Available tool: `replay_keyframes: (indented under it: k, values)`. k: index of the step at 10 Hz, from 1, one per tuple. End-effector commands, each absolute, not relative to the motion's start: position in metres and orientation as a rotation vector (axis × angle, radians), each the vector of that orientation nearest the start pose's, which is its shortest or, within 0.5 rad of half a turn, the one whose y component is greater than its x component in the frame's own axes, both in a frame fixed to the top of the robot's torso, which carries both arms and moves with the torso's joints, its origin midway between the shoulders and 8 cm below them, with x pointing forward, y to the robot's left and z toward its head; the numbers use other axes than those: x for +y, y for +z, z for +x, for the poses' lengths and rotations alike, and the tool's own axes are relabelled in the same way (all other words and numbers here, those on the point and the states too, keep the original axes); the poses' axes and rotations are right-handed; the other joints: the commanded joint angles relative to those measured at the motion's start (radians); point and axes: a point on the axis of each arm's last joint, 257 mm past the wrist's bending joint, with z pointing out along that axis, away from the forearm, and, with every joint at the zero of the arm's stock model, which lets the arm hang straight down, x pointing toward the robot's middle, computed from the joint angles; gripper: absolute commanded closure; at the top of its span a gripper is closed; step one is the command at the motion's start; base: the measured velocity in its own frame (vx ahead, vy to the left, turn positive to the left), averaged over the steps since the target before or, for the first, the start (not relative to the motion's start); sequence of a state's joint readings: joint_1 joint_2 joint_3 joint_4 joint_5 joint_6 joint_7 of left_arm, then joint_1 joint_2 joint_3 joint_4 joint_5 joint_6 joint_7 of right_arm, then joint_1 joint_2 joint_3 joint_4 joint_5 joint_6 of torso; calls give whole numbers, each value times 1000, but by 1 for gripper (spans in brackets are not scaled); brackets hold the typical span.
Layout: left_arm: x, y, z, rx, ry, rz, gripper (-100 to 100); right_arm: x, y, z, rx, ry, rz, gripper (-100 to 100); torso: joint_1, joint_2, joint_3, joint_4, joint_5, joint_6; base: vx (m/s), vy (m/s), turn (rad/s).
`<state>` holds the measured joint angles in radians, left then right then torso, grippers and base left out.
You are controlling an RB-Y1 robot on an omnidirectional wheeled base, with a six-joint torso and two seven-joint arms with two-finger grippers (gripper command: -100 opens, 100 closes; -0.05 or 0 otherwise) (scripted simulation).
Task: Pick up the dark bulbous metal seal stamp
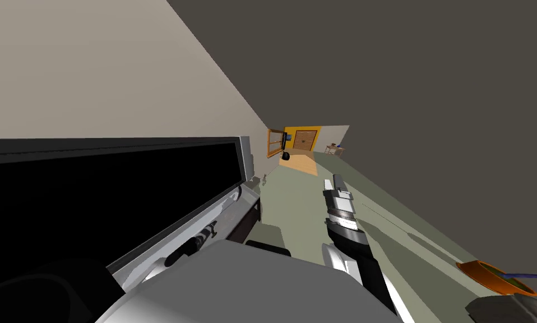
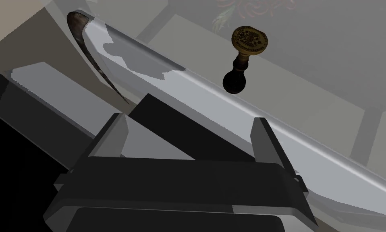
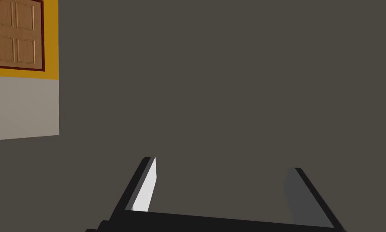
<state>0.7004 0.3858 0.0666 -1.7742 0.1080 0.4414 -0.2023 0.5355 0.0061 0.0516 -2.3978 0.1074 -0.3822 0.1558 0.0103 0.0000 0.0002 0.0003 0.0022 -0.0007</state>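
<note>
Left wrist view first: the left gripper [image 2: 188,139] has its two thin grey fingers [image 2: 112,137] spread wide, about a third of the picture apart, and there is nothing between them. I take that as readiness, a gap broad enough for a round handle to pass in.

Just past the fingertips runs a long, glossy white curved ledge [image 2: 212,94], slanting across the hand's line of sight. Beyond its far edge sits the seal stamp [image 2: 241,60], a black bulbous knob on a short dark neck that widens into a brass-coloured engraved disc. The disc is turned partly towards the hand, and the knob lies right at the ledge's rim. Whether it touches the rim I cannot tell, nor whether the stamp stands or lies, since the hand's view is so tilted. It is well ahead of the fingertips and nearer the line of one finger than the middle of the gap, so the hand probably needs to shift sideways as well as reach forward. The knob looks like the surest place to close on, though a smooth ball could slip.

The right gripper [image 3: 224,187] is also wide open and empty. From the head view its arm [image 1: 343,216] stretches forward over the floor, apart from the work, likely parked out of the way.
</note>
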Motion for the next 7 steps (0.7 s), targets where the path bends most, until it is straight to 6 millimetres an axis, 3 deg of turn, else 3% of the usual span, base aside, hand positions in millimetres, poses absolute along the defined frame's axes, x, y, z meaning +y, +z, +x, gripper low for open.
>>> replay_keyframes:
  k: [1,7]
  values:
    - [456,-465,197,1913,-164,-1542,-100,-256,42,341,722,1114,566,0,0,0,0,0,0,0,-3,79,-216]
    - [451,-525,116,1990,-46,-1840,-100,-256,42,341,722,1114,566,0,0,0,0,0,0,-1,-18,100,-401]
